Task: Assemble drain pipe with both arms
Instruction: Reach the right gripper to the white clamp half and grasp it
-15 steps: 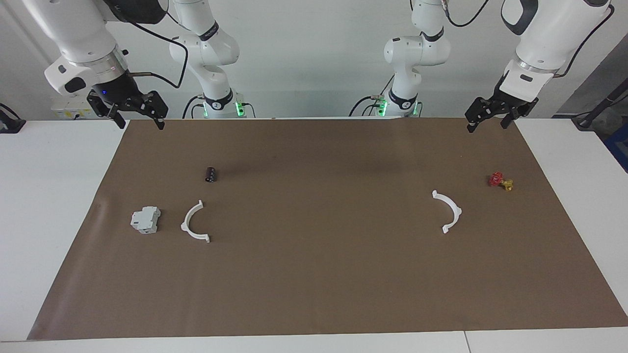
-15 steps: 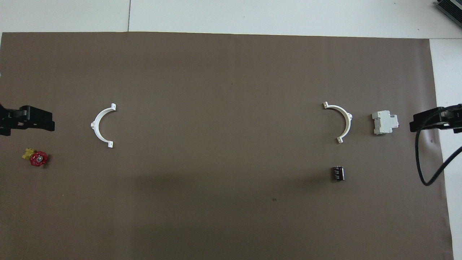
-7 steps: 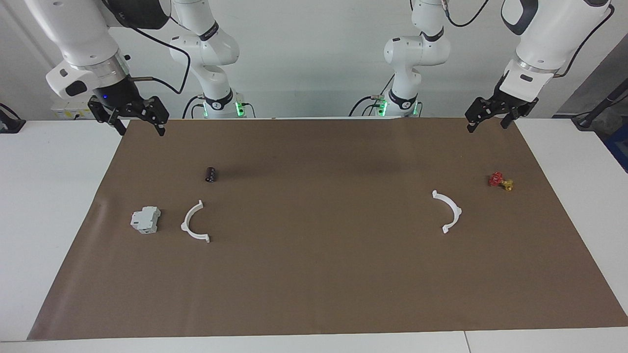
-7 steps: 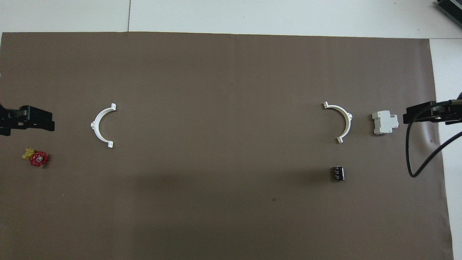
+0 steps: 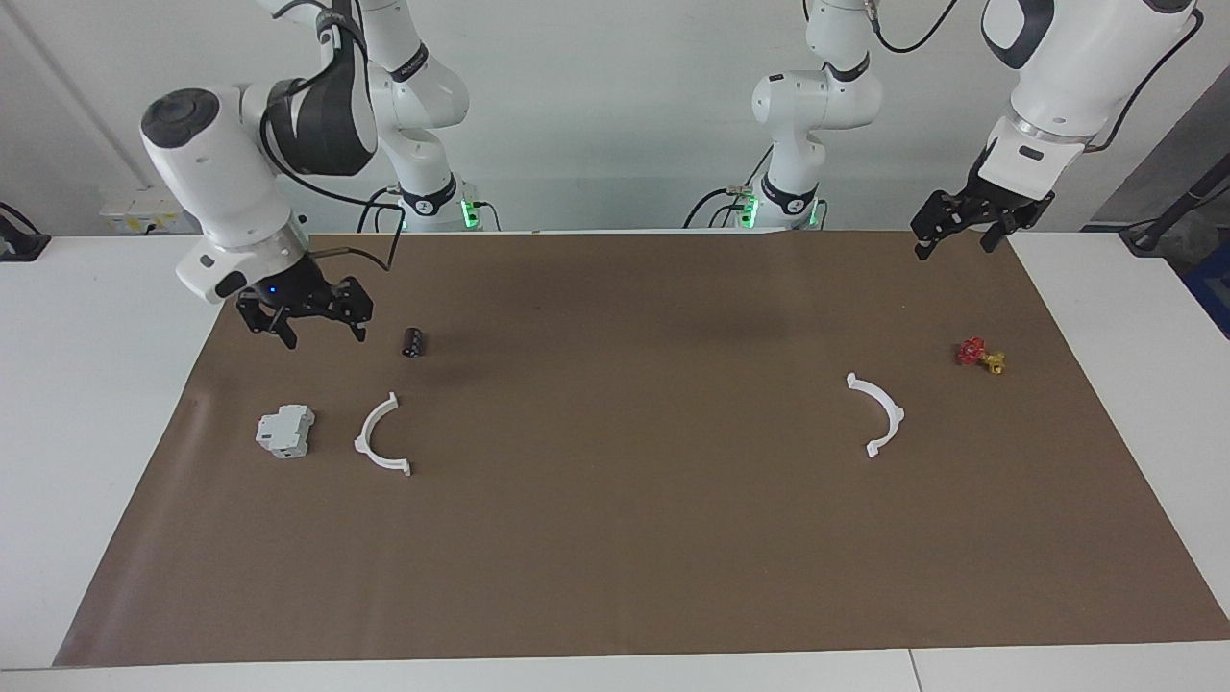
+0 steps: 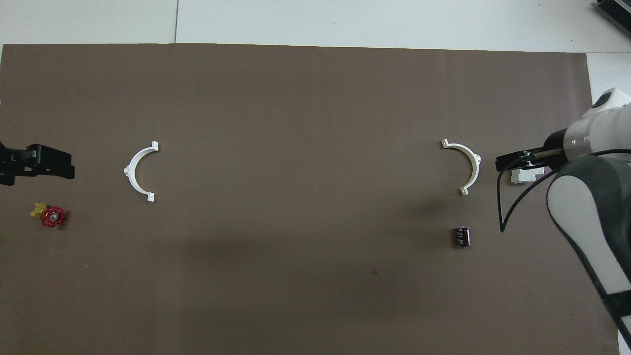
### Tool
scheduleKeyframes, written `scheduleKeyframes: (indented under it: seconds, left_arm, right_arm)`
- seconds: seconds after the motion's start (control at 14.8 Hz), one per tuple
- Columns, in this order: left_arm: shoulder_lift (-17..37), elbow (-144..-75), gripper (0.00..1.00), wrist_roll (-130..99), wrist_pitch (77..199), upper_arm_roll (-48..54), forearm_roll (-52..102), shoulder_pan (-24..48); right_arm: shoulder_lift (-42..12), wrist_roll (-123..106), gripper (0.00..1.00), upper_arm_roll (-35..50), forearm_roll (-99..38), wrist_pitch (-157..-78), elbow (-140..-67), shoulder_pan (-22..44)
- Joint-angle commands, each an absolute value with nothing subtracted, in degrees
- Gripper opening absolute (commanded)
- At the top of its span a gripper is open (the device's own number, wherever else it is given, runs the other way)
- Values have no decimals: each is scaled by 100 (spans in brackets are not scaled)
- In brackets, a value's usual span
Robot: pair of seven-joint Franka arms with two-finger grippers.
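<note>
Two arms raised, right gripper [image 5: 306, 320] bent low over mat [image 5: 615, 538], left gripper [image 5: 961, 229] high, fingers spread.

Two white jointed arms with glossy rounded shells, dark grey joint covers and black bands. Black two-finger right gripper [image 5: 317, 329] and left gripper [image 5: 953, 235] (open-linkage type). Loose black cables trail from each wrist; green lights glow at both bases.

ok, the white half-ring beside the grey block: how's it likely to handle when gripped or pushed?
The half-ring looks thin and moulded, so probably light and fairly stiff, though it may flex if squeezed across its open ends. It lies flat on the brown mat, so it should slide or spin rather than roll. Its narrow band leaves little to pinch.
</note>
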State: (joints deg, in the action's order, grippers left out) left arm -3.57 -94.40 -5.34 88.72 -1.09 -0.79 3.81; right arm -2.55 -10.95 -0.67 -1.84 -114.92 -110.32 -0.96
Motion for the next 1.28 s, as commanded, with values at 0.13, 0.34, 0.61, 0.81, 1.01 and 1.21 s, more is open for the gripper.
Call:
scheduleKeyframes:
  seconds: [0.13, 0.34, 0.61, 0.81, 1.01, 1.21]
  left_arm:
    - [-466, -9545, 100, -589, 8842, -105, 9, 343]
    - [-466, -9536, 100, -589, 8842, -105, 9, 343]
    - [-466, -9545, 100, -589, 8842, -105, 9, 343]
    - [-466, -9545, 100, -580, 8842, -105, 9, 343]
    - [-466, -9545, 100, -589, 8842, -105, 9, 343]
    - [-466, -9545, 100, -589, 8842, -105, 9, 343]
  right_arm:
    - [-1238, -2450, 100, -62, -325, -13040, -11390, -167]
    - [-1555, -2891, 100, -62, -334, -13490, -11469, -167]
    - [-1880, -3217, 96, -62, -334, -13903, -11496, -237]
    - [-1951, -3548, 84, -62, -334, -13940, -11540, -220]
    - [-1969, -3647, 36, -70, -334, -13957, -11549, -220]
    - [-2013, -3482, 0, -62, -343, -13948, -11514, -211]
